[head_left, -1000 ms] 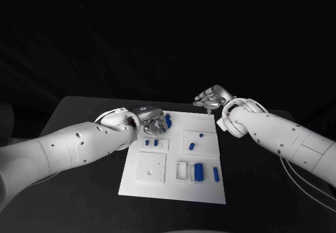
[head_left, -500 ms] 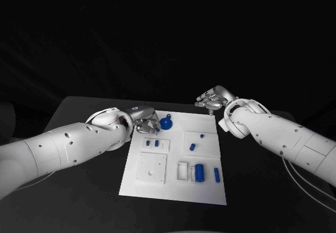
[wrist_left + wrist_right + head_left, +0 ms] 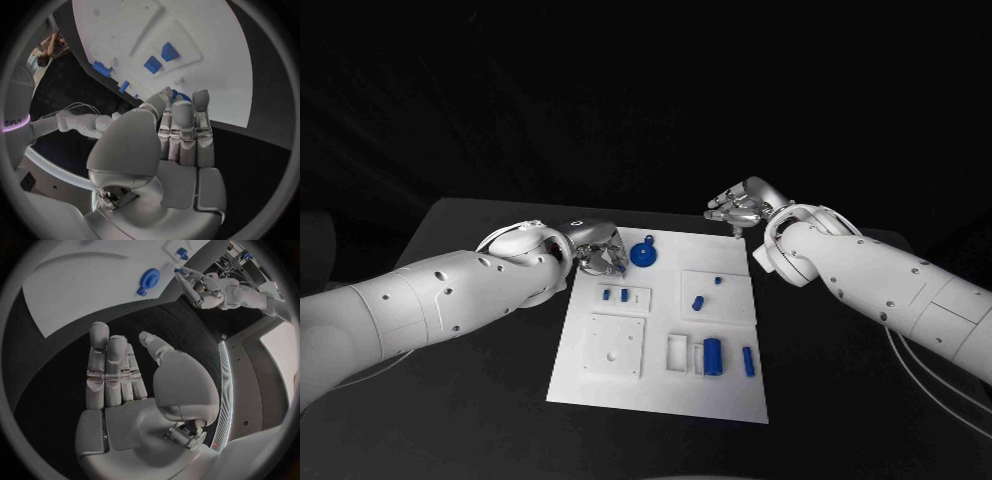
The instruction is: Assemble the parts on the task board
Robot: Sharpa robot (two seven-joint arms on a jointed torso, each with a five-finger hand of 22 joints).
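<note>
The left hand (image 3: 599, 250) was seen at the far left corner of the task board (image 3: 668, 385), its fingers (image 3: 185, 122) laid straight and close together, and a small blue part was held between its thumb and fingertips. Just beside its fingertips, on the board's far edge, a round blue part (image 3: 643, 254) was lying free; in the left wrist view a little of it was seen past the fingertips, the rest being hidden behind them. In the right wrist view the same round part (image 3: 147, 279) was seen whole on the board, apart from the left hand (image 3: 199, 286).

The right hand (image 3: 740, 204) was held above the black table (image 3: 488, 220) beyond the board's far right corner, its palm flat, its fingers (image 3: 107, 371) straight and side by side, with nothing in it.

Nearer on the board, two small blue parts (image 3: 615, 294) were set in a raised block, two more (image 3: 705, 290) lay on a second block, and a larger blue cylinder (image 3: 711, 354) with a slim blue piece (image 3: 747, 361) was seen near the right edge. A square plate with holes (image 3: 612, 346) lay at the near left.
</note>
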